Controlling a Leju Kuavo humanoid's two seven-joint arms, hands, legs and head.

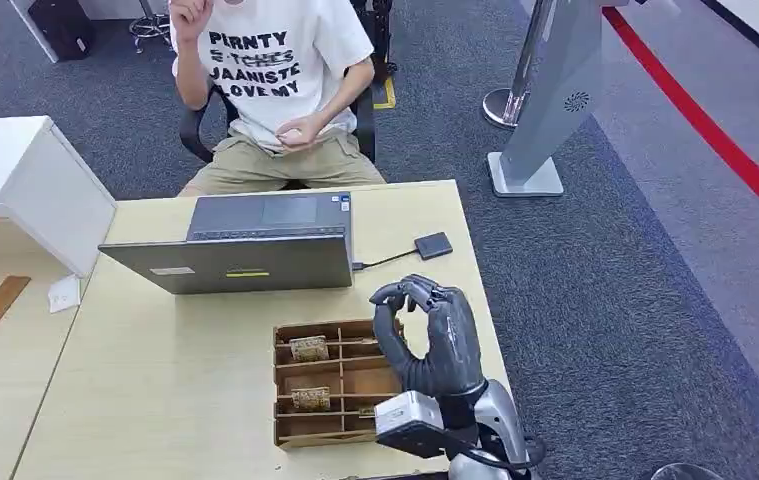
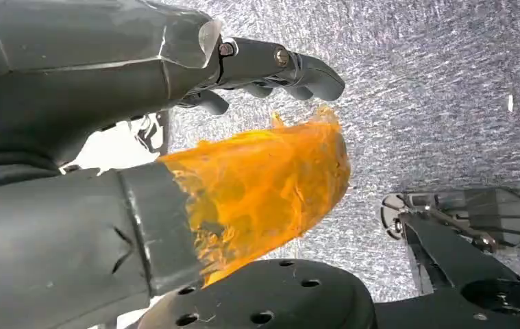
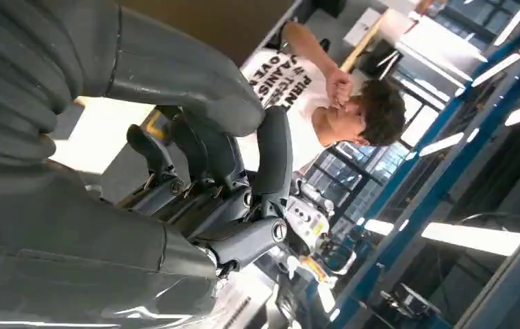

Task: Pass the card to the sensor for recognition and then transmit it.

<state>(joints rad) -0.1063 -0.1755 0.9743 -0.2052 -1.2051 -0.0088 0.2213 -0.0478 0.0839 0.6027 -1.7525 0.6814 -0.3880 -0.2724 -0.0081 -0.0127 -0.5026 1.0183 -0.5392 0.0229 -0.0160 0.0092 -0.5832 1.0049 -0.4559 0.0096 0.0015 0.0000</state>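
The right robot hand (image 1: 425, 335) is raised over the right side of the wooden tray (image 1: 295, 438), near the worktop's (image 1: 155, 380) right edge, fingers curled inward; no card is visible in it, though the view is poor. Cards (image 1: 309, 348) lie in the tray's compartments. The small black sensor (image 1: 434, 245) sits by the right edge, just beyond the laptop (image 1: 245, 262).

The left robot hand (image 2: 175, 178) hangs over the floor, fingers apart, grasping nothing.

Risk: a clenched hand may knock the tray or fumble a thin card.

The person's (image 1: 270, 90) shirt reads partly "LOVE MY".
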